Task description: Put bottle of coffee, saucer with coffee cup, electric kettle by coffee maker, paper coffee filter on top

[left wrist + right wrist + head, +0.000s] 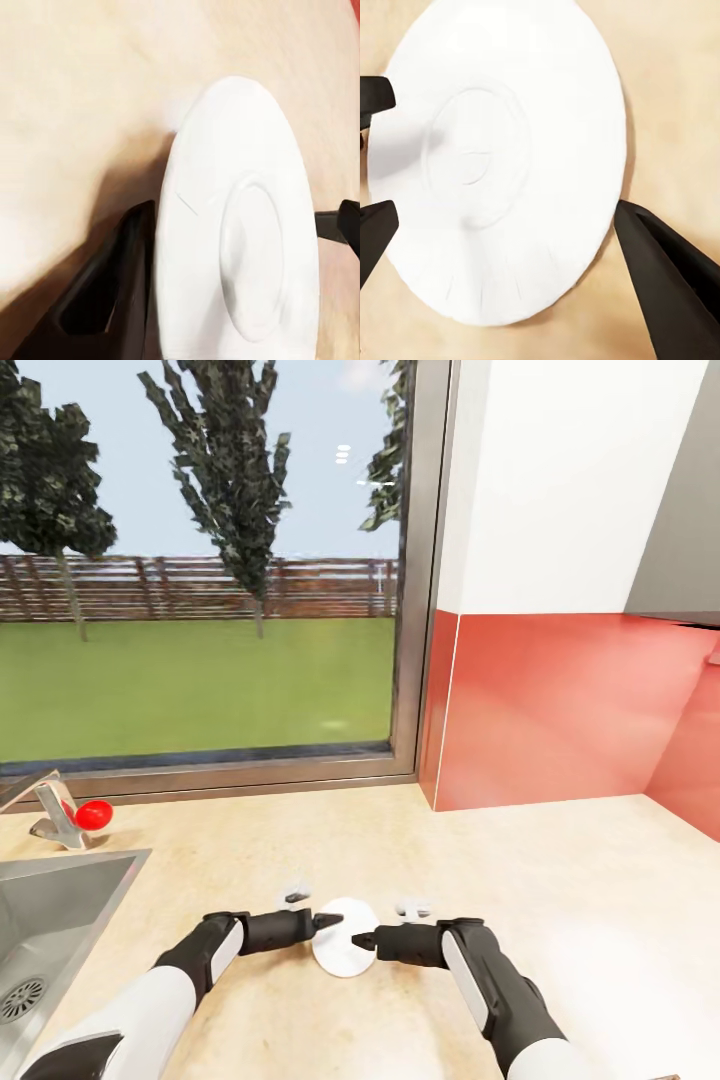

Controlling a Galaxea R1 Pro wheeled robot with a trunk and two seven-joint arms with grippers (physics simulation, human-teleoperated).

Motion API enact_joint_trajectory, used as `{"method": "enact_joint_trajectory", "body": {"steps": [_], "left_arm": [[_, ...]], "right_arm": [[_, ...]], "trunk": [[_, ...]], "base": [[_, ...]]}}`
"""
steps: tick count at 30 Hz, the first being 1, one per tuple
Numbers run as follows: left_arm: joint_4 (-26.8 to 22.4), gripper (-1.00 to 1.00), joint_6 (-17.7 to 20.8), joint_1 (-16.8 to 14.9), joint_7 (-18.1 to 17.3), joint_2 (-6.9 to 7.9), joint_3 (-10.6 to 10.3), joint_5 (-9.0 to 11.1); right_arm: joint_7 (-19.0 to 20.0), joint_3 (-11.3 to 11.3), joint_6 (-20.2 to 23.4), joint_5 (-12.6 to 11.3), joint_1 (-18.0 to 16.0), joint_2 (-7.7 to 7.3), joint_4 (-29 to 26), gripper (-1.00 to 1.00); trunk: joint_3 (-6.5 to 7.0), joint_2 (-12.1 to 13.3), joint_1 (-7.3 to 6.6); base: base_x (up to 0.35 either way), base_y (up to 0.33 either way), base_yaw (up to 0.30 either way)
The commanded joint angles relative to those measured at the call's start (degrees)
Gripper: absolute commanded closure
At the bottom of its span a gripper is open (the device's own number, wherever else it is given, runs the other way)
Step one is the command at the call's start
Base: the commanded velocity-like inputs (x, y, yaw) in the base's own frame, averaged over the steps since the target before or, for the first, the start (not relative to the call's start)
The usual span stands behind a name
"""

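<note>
A white saucer (345,952) sits low in the head view, over the beige countertop (560,880), between my two grippers. My left gripper (328,921) meets the saucer's rim from the left. In the left wrist view one dark finger (124,277) lies against the saucer (240,225), and the other finger shows at the right edge, on the saucer's far side. My right gripper (358,940) points at the saucer from the right and stands open, its fingers (660,285) spread either side of the saucer (502,157). The coffee maker, bottle, filter, cup and kettle are out of view.
A steel sink (50,930) with a tap (55,815) and a red knob (93,814) is at the left. A large window (200,560) runs behind the counter. A red backsplash (570,700) forms a corner at the right.
</note>
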Motion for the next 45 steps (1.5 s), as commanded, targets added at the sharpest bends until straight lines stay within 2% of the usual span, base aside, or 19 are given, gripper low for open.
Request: {"method": "enact_joint_trajectory", "body": {"steps": [1,6,18,24,31,45], "left_arm": [[0.4,-1.0,0.8,0.0,0.0,-0.06,0.0,0.4],[0.5,-1.0,0.8,0.0,0.0,-0.06,-0.1,1.7],[0.4,-1.0,1.0,0.0,-0.1,-0.09,0.0,2.1],[0.4,-1.0,1.1,0.0,-0.3,-0.15,-0.1,3.7],[0.4,-1.0,1.3,0.0,-0.6,-0.2,0.0,4.0],[0.4,-1.0,1.4,0.0,-0.6,-1.43,0.1,4.0]], "right_arm": [[-0.2,0.0,0.4,-0.2,0.0,0.14,0.0,-1.0],[-0.2,0.0,0.4,-0.2,0.0,0.85,0.1,-1.0],[-0.2,0.1,0.4,-0.2,0.0,0.96,0.1,-1.0],[-0.2,0.1,0.4,-0.2,0.0,0.97,0.1,-1.0],[-0.2,0.1,0.4,-0.2,0.0,0.98,0.2,-1.0],[-0.2,0.1,0.4,-0.2,0.0,1.05,0.3,-1.0]], "trunk": [[-0.16,-0.1,0.06],[-0.16,-0.1,0.06],[-0.16,-0.1,0.06],[-0.16,-0.1,0.06],[-0.16,-0.1,0.06],[-0.16,-0.1,0.06]], "base": [[0.0,0.0,0.0],[0.0,0.0,0.0],[0.0,0.0,0.0],[0.0,0.0,0.0],[0.0,0.0,0.0],[0.0,0.0,0.0]]}}
